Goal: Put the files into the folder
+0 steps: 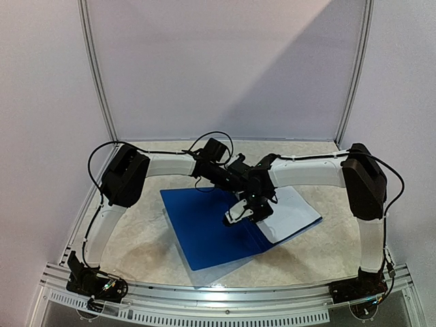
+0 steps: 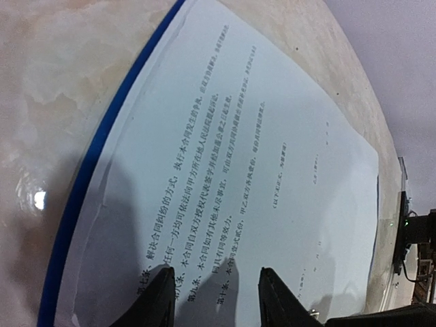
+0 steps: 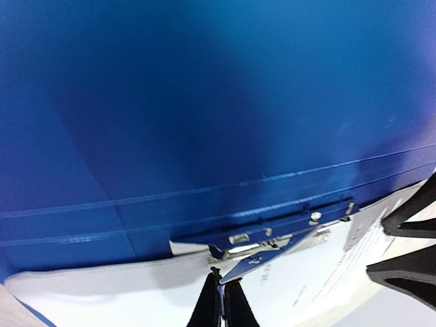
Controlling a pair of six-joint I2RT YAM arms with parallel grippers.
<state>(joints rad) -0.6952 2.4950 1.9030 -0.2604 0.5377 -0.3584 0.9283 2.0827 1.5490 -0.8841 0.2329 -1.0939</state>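
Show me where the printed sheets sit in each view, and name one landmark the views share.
Top external: the files, right of centre, on the open folder.
Left wrist: they fill most of the frame.
Right wrist: white strip along the bottom, below the metal clip.
Shared landmark: the folder's blue edge bordering the paper.

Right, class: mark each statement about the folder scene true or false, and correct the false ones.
1. The blue folder lies open on the table. True.
2. The printed sheets lie on bare table, clear of the folder. False: they lie inside the folder.
3. The left gripper is open over the printed sheets. True.
4. The right gripper is wide open. False: it is shut, by the metal clip.
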